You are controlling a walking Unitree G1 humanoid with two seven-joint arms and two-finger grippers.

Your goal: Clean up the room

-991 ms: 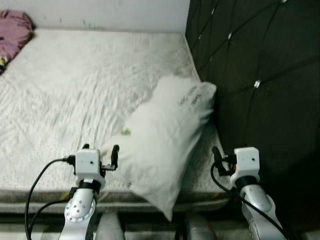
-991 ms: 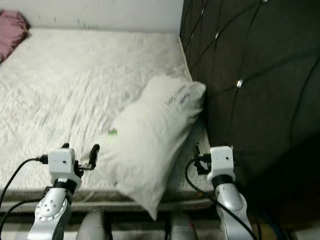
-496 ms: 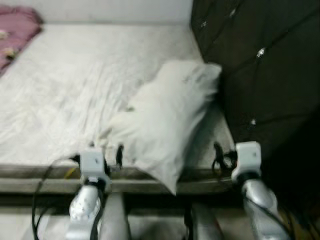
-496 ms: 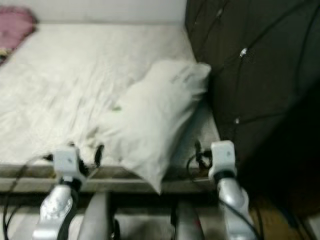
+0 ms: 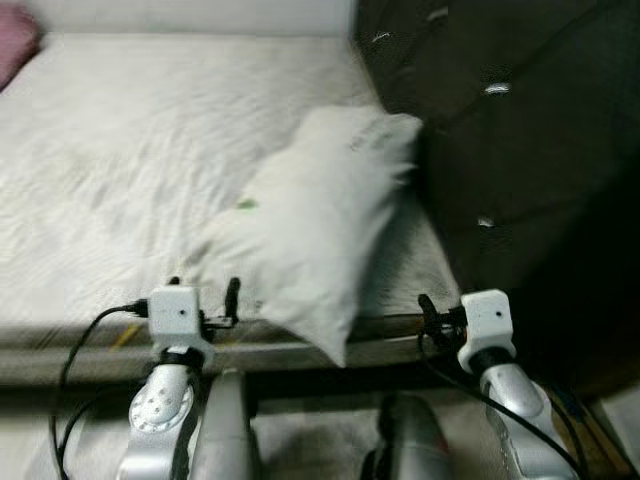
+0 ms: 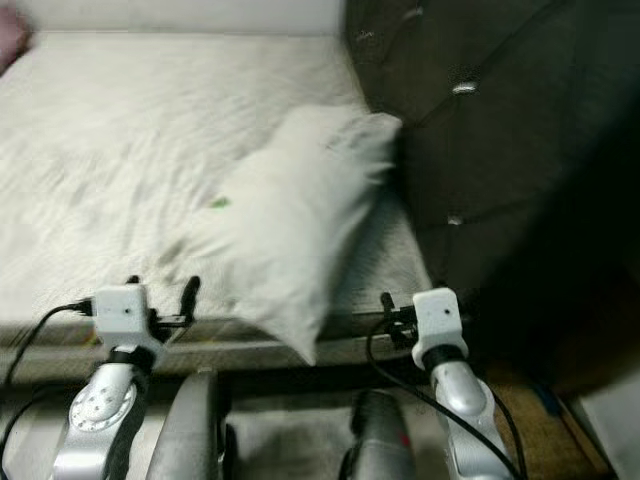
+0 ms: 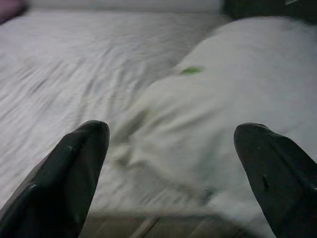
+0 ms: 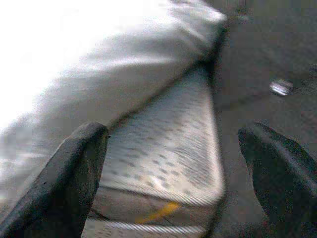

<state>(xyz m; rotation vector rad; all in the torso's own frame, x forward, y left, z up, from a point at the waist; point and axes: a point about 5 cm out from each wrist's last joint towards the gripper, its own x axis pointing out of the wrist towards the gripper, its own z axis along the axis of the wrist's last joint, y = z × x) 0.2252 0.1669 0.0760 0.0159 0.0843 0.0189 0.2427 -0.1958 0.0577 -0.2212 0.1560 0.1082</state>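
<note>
Two grippers hover at the near edge of the bed, both with fingers spread and holding nothing. Compared with a second ago the whole view has shifted: the mattress edge and the floor below it now show more, so the robot seems to have stepped back or tipped its head, while the pillow itself lies as it did. That suggests the pillow is not yet gripped and its tidying is yet to begin.

Far left, a pink cloth (image 5: pixel 14 50) lies at the back corner of the mattress (image 5: pixel 130 150). Nearer, the left gripper (image 5: pixel 203 298) sits just beside the pillow's low corner. The pillow (image 5: pixel 305 230) lies slantwise, its top corner against the dark tufted headboard (image 5: pixel 500 150), its bottom corner hanging over the mattress edge; a small green mark (image 7: pixel 191 71) shows on it. The right gripper (image 5: pixel 428 312) hovers by the bed corner, close to the headboard, which may crowd any reach from that side.
</note>
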